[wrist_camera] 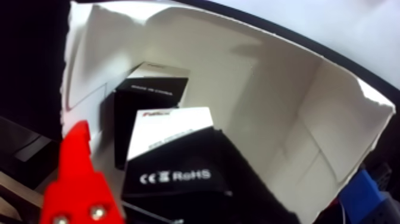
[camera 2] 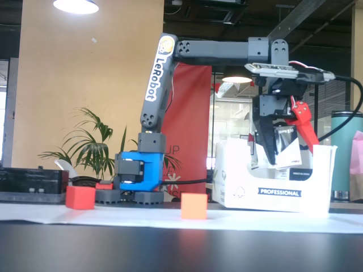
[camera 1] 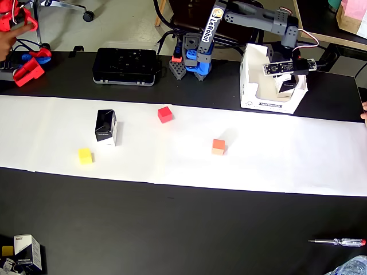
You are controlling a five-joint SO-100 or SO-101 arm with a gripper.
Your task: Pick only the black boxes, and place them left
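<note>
My gripper [camera 2: 288, 153] hangs over the large white open-topped carton [camera 1: 250, 86] at the back right. It is opening to let go of a black box [camera 2: 282, 146], tilted at the carton's rim between the red finger [camera 2: 303, 127] and the dark one. In the wrist view this box [wrist_camera: 172, 158] fills the middle beside the red finger [wrist_camera: 76, 179], and a second black box [wrist_camera: 149, 95] lies on the carton floor below. Another black box [camera 1: 106, 126] stands on the white paper at the left. One more [camera 1: 27, 251] lies at the near left corner.
A red cube [camera 1: 165, 114], an orange cube [camera 1: 218, 146] and a yellow cube [camera 1: 85, 156] sit on the white paper strip [camera 1: 287, 160]. A black device [camera 1: 125, 66] and red parts [camera 1: 28, 66] lie at the back left. A screwdriver [camera 1: 338, 242] lies at the near right.
</note>
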